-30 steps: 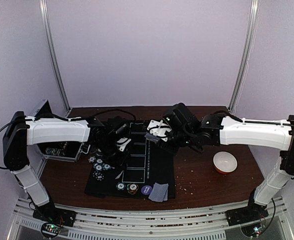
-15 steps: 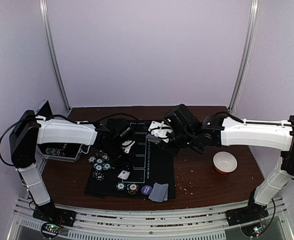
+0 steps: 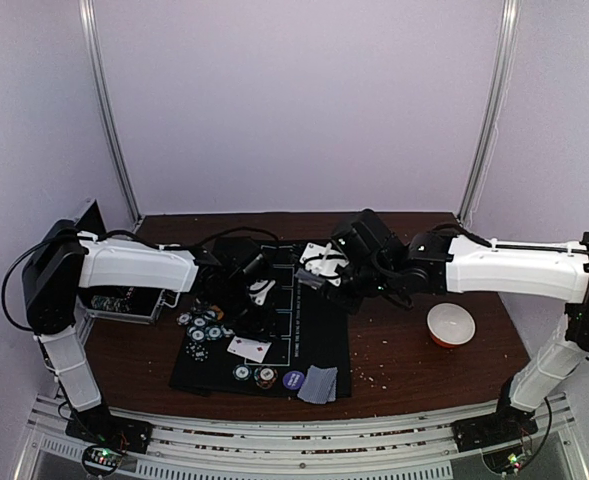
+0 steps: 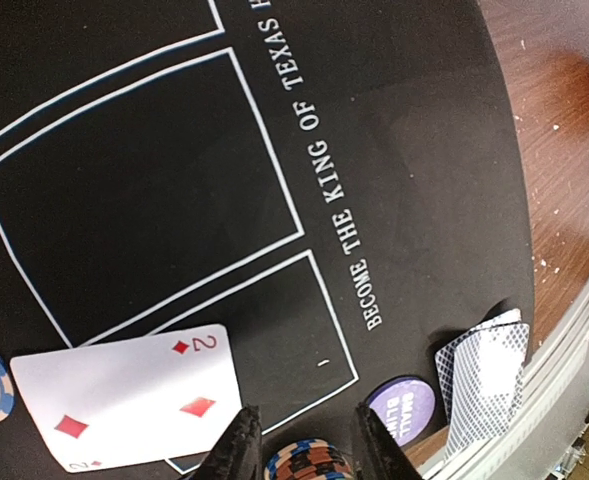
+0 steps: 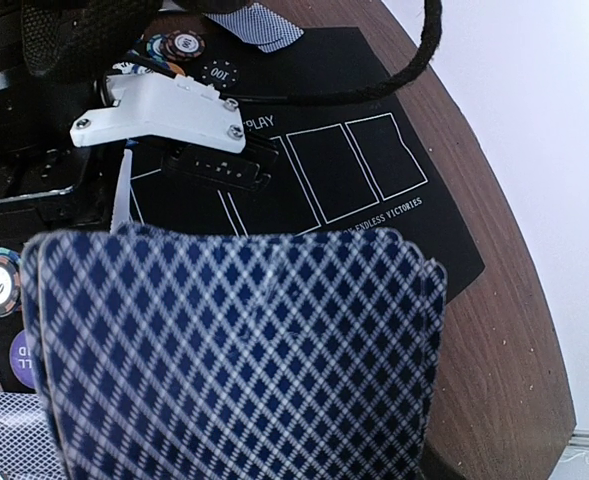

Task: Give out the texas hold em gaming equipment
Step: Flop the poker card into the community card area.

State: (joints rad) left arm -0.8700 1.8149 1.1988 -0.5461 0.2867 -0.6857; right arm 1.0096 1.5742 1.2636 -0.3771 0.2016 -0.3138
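The two of diamonds (image 4: 124,405) lies flat and face up on the near-left part of the black mat (image 4: 174,200), just right of the loose chips (image 3: 200,326). From above, its long axis runs across the mat, left to right, with the right end a little nearer my bases. In my left wrist view it lies lengthwise across the picture, the red 2 at its upper right corner.

My left gripper (image 4: 306,425) hangs just above the card's right end. My fingers (image 4: 236,450) stand apart with nothing between them. Beside them sit a chip stack (image 4: 309,465), the purple disc (image 4: 404,408) and a face-down pile (image 4: 484,385) that overhangs the mat's near edge.

My right gripper (image 3: 324,268) is clamped on the deck (image 5: 234,350), held off the table over the mat's far right. The patterned backs face that wrist camera, slightly fanned.

A second ago the card showed at that patch of mat as a thin white sliver and my left fingers were pressed together. Half a second ago the card showed there only as a small white shape. Now it lies flat and my left fingers have parted. My right grip and the deck have not changed.
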